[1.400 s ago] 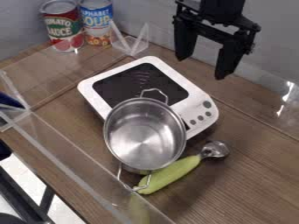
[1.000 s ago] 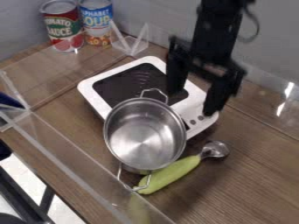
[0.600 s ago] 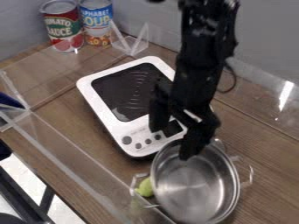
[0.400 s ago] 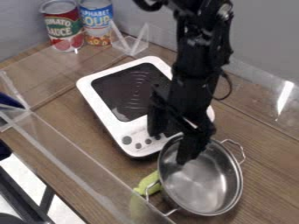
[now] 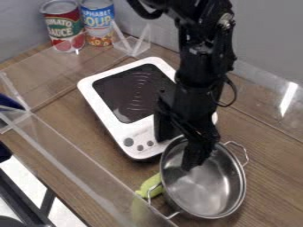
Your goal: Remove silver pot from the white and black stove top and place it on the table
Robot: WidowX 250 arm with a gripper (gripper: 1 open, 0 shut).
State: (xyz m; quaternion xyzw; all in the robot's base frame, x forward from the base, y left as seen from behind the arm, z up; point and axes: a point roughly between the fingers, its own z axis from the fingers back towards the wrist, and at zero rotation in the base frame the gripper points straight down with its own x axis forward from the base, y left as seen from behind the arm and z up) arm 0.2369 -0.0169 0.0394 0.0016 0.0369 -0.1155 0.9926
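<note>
On the brown wood-grain tabletop [image 5: 254,111], the silver pot [image 5: 204,181] sat off the white and black stove top [image 5: 140,97], just beside its button-panel edge, near the front acrylic wall [image 5: 71,186]. The hand [image 5: 187,147] pointed straight down over the pot's far rim, its dark fingers [image 5: 196,155] spread wide, one dipping inside the pot; whether they touched the rim could not be told. A yellow-green handle [image 5: 151,185] peeked out beside the pot's left edge. Two tin cans [image 5: 78,24] stood at the far corner, well apart from the stove top.
</note>
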